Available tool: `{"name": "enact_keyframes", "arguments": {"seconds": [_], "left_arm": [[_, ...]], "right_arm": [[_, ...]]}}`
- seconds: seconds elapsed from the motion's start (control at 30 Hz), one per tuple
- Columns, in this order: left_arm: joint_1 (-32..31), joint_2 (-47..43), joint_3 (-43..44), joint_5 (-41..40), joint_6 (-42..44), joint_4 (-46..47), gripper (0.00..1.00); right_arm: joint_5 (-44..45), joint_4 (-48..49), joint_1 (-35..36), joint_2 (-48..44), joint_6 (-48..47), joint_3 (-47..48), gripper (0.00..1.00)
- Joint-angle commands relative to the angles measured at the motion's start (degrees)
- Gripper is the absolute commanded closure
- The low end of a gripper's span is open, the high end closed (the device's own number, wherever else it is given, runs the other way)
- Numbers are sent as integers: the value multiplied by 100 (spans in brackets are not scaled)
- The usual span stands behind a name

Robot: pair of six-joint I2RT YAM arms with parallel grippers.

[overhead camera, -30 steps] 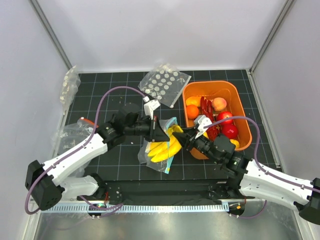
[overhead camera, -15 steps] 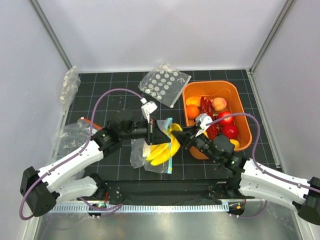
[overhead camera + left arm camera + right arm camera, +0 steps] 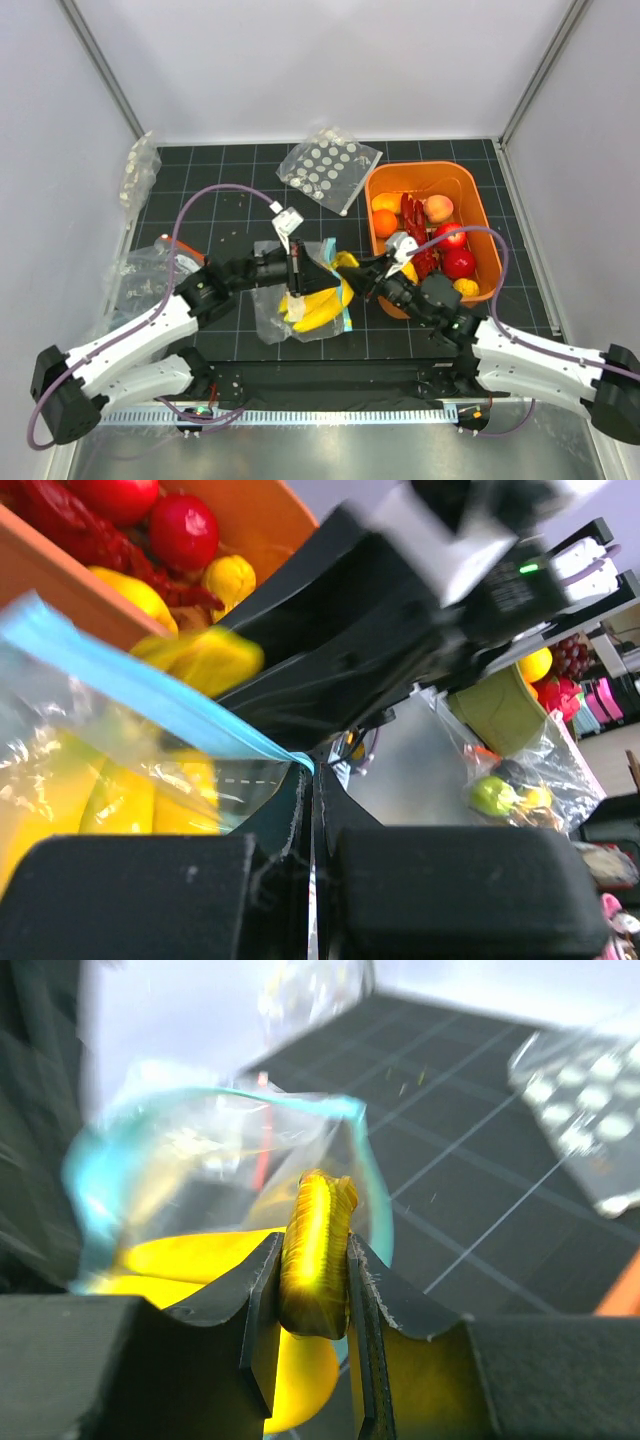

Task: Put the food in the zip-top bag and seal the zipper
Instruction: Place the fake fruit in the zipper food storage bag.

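Bananas (image 3: 318,306) lie mostly inside the zip-top bag (image 3: 270,316), in the middle of the table (image 3: 200,180). The right end effector (image 3: 312,1260) pinches the yellow stem end of the bunch, likely to push it deeper in. The left end effector (image 3: 310,825) is pressed together on the bag's edge, next to the blue zipper (image 3: 130,685). I think it holds the mouth wide open. An orange bin (image 3: 420,169) with more toy food sits just right of the bag. The table is a dark mat with a grid. White walls stand around it. A dotted bag (image 3: 328,168) lies farther back.
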Motion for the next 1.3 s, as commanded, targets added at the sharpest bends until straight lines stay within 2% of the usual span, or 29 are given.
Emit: {"name": "enact_keyframes", "arguments": {"seconds": [0.0, 0.23, 0.47, 0.6, 0.9, 1.27], "left_arm": [[-20, -491, -219, -477, -38, 874, 100], [-20, -378, -238, -144, -135, 1164, 100], [-20, 342, 368, -398, 120, 75, 100], [-29, 186, 290, -679, 164, 66, 100], [-20, -211, 105, -1049, 305, 83, 100], [-29, 141, -18, -198, 112, 900, 100]], "right_arm": [[-556, 794, 7, 550, 273, 178, 99], [-1242, 672, 7, 894, 300, 416, 99], [-1147, 453, 7, 272, 106, 285, 99], [-1164, 408, 7, 60, 62, 241, 99], [-1699, 276, 7, 428, 9, 460, 99], [-2306, 224, 7, 981, -8, 732, 99]]}}
